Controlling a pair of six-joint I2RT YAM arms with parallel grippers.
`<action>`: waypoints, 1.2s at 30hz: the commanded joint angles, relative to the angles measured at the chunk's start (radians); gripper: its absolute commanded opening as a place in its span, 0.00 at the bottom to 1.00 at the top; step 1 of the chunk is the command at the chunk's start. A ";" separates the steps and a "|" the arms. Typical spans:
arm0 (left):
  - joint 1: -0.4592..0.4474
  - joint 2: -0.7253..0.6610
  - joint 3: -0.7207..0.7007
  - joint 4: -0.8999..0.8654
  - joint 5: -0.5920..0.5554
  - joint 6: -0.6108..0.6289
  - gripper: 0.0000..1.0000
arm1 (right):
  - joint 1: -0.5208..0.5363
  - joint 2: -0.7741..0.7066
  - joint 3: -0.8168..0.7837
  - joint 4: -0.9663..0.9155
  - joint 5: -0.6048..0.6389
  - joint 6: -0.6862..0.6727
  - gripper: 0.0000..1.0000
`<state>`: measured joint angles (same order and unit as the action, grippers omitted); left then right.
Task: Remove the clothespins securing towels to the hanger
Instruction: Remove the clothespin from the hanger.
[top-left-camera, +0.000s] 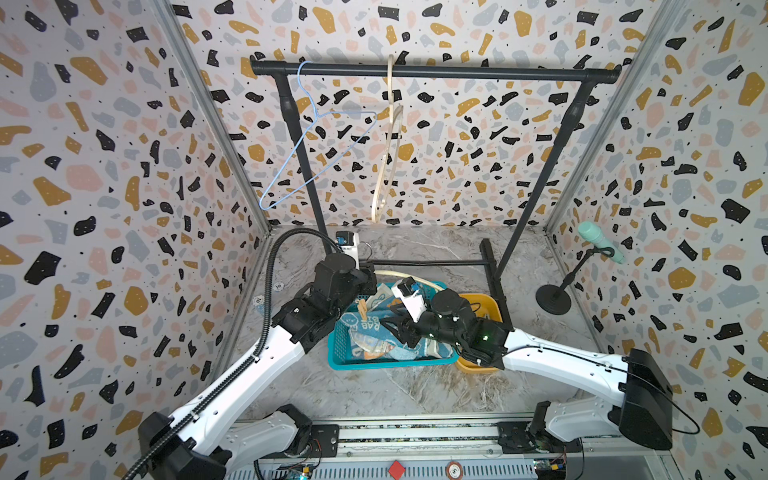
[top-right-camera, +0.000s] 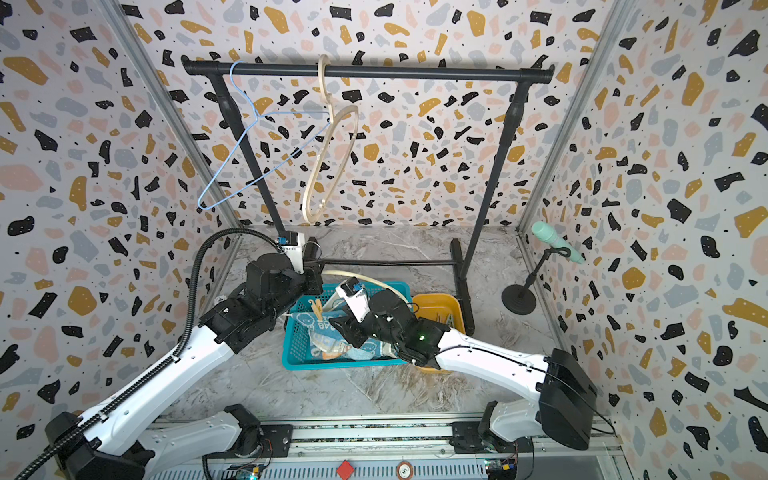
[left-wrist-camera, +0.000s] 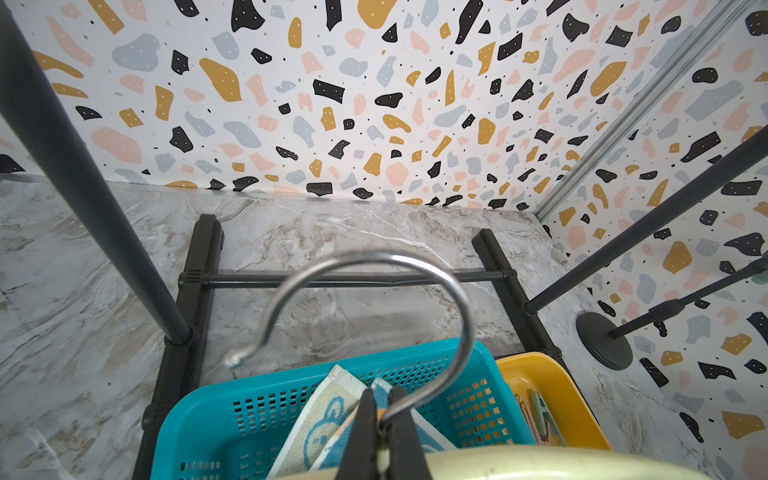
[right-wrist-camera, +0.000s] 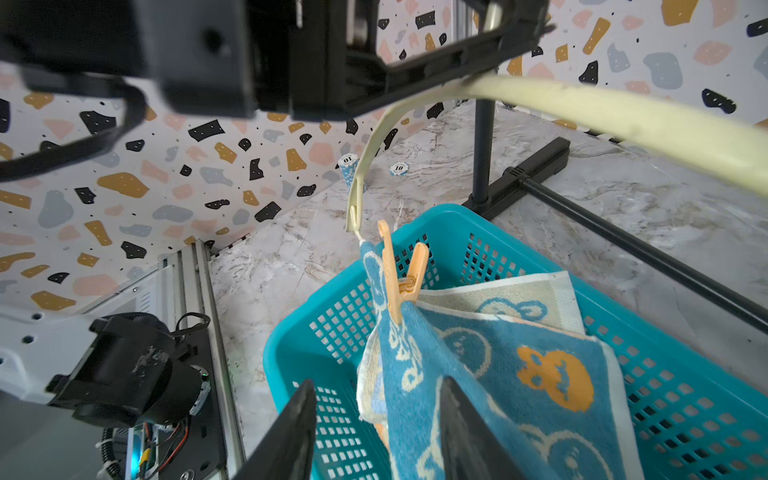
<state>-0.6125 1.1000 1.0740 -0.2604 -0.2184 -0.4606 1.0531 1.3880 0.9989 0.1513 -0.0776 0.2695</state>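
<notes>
Left gripper (left-wrist-camera: 381, 401) is clamped tight on the neck of the cream hanger (right-wrist-camera: 623, 112), with the metal hook (left-wrist-camera: 374, 262) sticking out past the fingers. It holds the hanger low over the teal basket (right-wrist-camera: 328, 332), probably so the towel hangs free and the pin faces the other arm.

The teal rabbit towel (right-wrist-camera: 478, 361) drapes from the hanger's lower bar into the basket. One peach clothespin (right-wrist-camera: 401, 276) pins it at the end of the hanger, handles pointing up; it also shows in a top view (top-left-camera: 363, 309). More cloth lies under it in the basket, details unclear.

Right gripper (right-wrist-camera: 376, 384) has its jaws about half apart and holds nothing. The tips sit below the pin, either side of the towel's hanging edge, and are not on the pin yet. The gap looks set for squeezing the pin's handles.

The yellow tub (left-wrist-camera: 552, 370) sits just beside the basket with loose pins (left-wrist-camera: 540, 411) in it, so it is likely the drop spot. It looks like the last pin on this hanger, since no other is visible.

Next the right arm has to rise to the handles. The risk is snagging the towel instead.
</notes>
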 joint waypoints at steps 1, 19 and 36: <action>-0.004 -0.014 0.000 0.063 -0.001 -0.009 0.00 | 0.009 0.044 0.070 0.022 0.021 -0.001 0.49; -0.004 -0.012 0.016 0.052 0.004 -0.006 0.00 | 0.014 0.195 0.165 0.023 0.031 0.011 0.50; -0.004 0.024 0.082 -0.024 0.013 -0.042 0.00 | 0.014 0.208 0.113 0.119 0.040 0.040 0.50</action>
<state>-0.6125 1.1133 1.0962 -0.2939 -0.2184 -0.4805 1.0626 1.6112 1.1229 0.2207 -0.0360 0.3012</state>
